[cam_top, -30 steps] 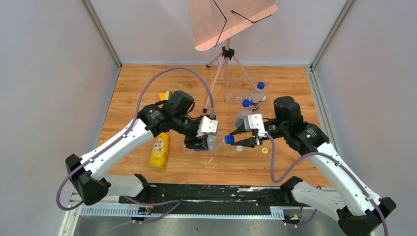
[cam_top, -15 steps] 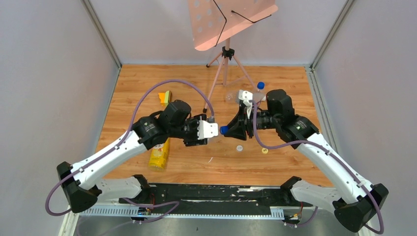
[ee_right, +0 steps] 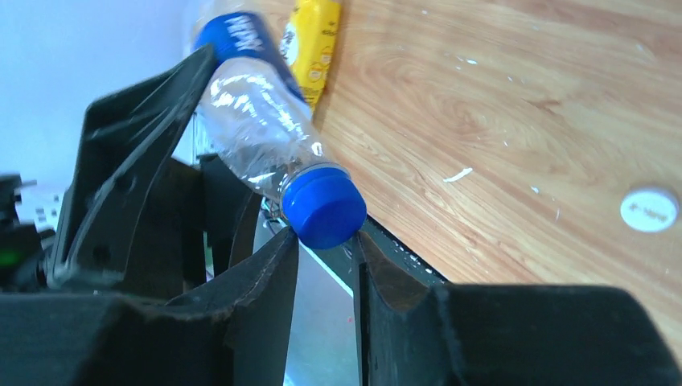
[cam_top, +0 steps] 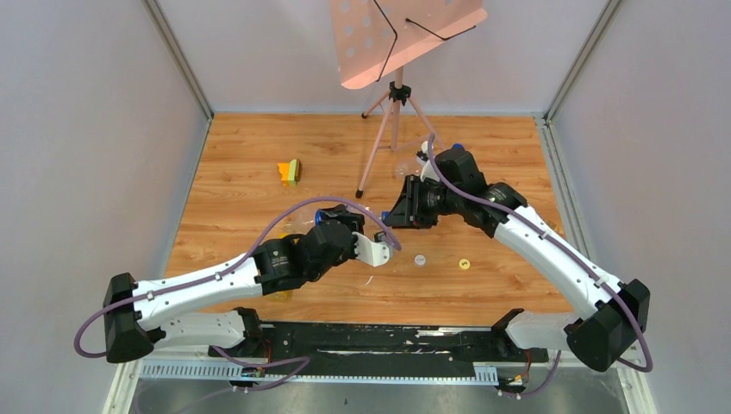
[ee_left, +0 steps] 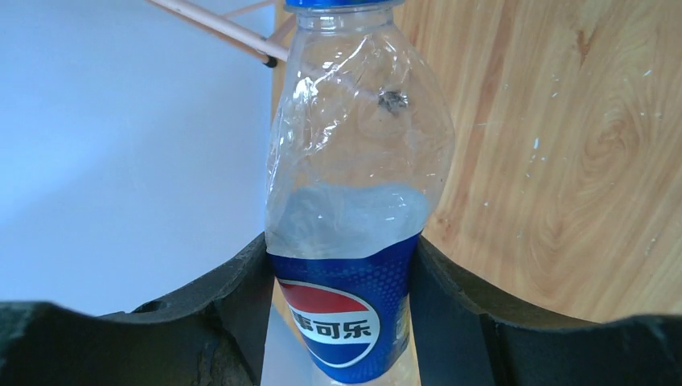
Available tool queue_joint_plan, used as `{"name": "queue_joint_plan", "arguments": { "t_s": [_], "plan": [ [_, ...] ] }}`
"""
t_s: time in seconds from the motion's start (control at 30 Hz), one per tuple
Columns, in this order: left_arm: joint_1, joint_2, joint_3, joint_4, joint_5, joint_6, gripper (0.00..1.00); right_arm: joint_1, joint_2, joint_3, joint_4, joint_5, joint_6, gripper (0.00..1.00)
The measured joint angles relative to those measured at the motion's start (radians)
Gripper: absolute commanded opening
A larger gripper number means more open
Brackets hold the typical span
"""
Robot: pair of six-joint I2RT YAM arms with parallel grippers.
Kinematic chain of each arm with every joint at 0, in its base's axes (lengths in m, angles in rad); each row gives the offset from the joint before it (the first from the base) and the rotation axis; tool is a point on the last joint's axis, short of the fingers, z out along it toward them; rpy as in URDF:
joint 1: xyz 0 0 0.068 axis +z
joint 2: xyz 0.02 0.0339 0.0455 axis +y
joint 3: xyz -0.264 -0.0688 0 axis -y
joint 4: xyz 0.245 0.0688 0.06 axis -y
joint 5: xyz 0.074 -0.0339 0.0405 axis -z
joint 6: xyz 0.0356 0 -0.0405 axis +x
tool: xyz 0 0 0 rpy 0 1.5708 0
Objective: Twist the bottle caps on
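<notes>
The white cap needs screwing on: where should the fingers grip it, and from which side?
Probably best: pinch the white cap across its round rim, straight down from above. It lies flat and low on the table, leaving little wall for a sideways approach; bare wood surrounds it.

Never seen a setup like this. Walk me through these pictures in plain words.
The left arm and right arm are robots bolted to a wooden table. The wide picture looks down from above; the other two come from cameras on each wrist. The left tool clamps a clear Pepsi bottle, its blue cap on. The right tool points at that cap, fingers closed on it. On the table lie a white cap, a yellow cap and a yellow bottle. A pink stand is at the back.
</notes>
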Motion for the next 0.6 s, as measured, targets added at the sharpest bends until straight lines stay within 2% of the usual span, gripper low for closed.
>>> {"name": "queue_joint_plan", "arguments": {
  "t_s": [0.13, 0.23, 0.33, 0.47, 0.6],
  "plan": [
    [-0.035, -0.001, -0.024, 0.055, -0.055, 0.036, 0.00, -0.001, 0.001, 0.000, -0.019, 0.074, 0.055, 0.41],
    [-0.025, -0.019, -0.021, 0.060, 0.008, 0.022, 0.00, -0.001, -0.044, 0.000, 0.013, 0.119, 0.007, 0.54],
    [0.027, -0.033, 0.008, 0.013, 0.153, -0.022, 0.00, -0.001, -0.120, 0.000, 0.087, 0.139, -0.110, 0.60],
    [0.137, -0.032, 0.080, -0.088, 0.328, -0.079, 0.00, -0.001, -0.268, -0.030, 0.180, 0.129, -0.346, 0.64],
    [0.220, -0.015, 0.150, -0.184, 0.500, -0.113, 0.00, -0.001, -0.397, -0.108, 0.232, 0.027, -0.624, 0.67]
  ]
}}
